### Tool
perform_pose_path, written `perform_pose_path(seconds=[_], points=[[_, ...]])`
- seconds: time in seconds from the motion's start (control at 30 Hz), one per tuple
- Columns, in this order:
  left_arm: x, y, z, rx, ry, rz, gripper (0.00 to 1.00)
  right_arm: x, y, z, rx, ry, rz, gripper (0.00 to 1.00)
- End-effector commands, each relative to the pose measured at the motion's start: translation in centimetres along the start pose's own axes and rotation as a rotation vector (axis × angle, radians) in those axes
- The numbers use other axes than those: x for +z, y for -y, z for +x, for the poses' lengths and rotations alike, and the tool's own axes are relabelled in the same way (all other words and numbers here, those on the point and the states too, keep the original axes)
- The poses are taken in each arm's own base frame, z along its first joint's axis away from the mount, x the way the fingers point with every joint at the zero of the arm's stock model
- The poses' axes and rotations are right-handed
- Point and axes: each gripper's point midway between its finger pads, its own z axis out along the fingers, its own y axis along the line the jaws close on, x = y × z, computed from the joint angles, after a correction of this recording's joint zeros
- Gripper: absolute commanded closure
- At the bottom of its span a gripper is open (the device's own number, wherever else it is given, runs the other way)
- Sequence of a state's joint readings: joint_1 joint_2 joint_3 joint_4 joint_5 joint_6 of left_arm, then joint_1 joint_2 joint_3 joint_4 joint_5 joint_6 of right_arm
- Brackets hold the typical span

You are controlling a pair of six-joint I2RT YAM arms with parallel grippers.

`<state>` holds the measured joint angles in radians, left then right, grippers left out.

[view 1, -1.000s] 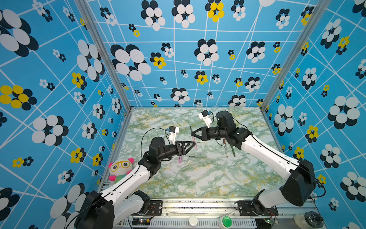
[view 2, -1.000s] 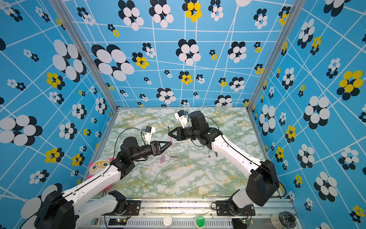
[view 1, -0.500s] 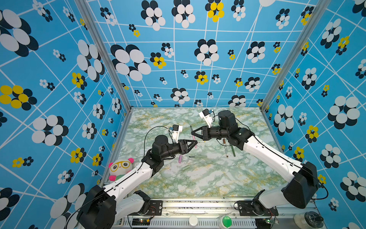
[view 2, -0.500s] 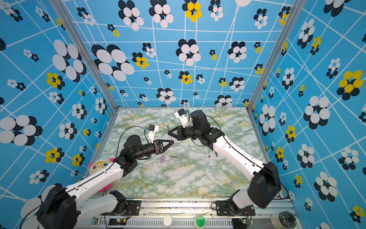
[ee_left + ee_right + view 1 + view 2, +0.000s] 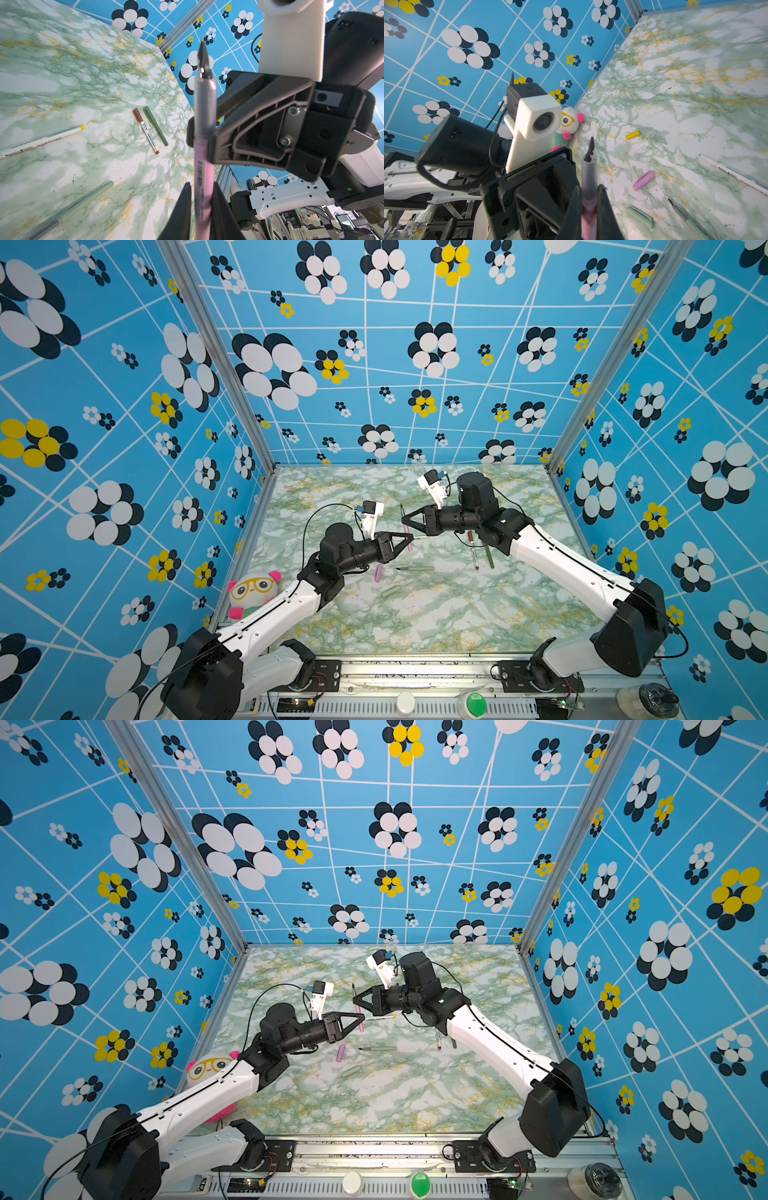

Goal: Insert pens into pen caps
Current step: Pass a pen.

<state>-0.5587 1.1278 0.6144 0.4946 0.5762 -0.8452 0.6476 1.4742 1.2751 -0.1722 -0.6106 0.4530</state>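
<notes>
Above the table [image 5: 457, 614] middle, the right gripper pinches and the left gripper [image 5: 410, 536] is closing on the pink pen [image 5: 204, 166], its nib bare and a barcode on its barrel. The pink cap [image 5: 378, 573] lies below. Print on the brown-ended pen [image 5: 148, 134] is unreadable.

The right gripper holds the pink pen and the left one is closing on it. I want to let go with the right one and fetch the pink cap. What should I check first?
1. Is the right gripper shut on the pink pen: ok.
2. Is the left gripper shut on the barrel: not yet, its fingers are still closing.
3. Is the nib bare and beyond both grippers: ok.
4. Is the pink cap lying free on the table: ok, nothing touches it.
5. Which end of the cap is open: cannot tell.
6. Will the left gripper alone keep the pen from tilting: cannot tell.
</notes>
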Motion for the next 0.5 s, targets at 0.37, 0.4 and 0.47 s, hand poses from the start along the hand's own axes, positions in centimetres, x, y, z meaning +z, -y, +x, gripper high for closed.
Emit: perform_pose_path(seconds=[0.37, 0.4, 0.47], points=[[0.1, -0.2, -1.2, 0.044, 0.032, -0.042, 1.0, -0.9, -1.1, 0.2, -0.035, -0.004, -0.001, 0.91], [-0.1, -0.3, -1.0, 0.05, 0.026, -0.053, 1.0, -0.9, -1.0, 0.1, -0.036, -0.004, 0.004, 0.91], [-0.5, -0.8, -0.8, 0.061, 0.014, -0.091, 1.0, -1.1, -1.0, -0.1, -0.041, 0.003, 0.015, 0.88]])
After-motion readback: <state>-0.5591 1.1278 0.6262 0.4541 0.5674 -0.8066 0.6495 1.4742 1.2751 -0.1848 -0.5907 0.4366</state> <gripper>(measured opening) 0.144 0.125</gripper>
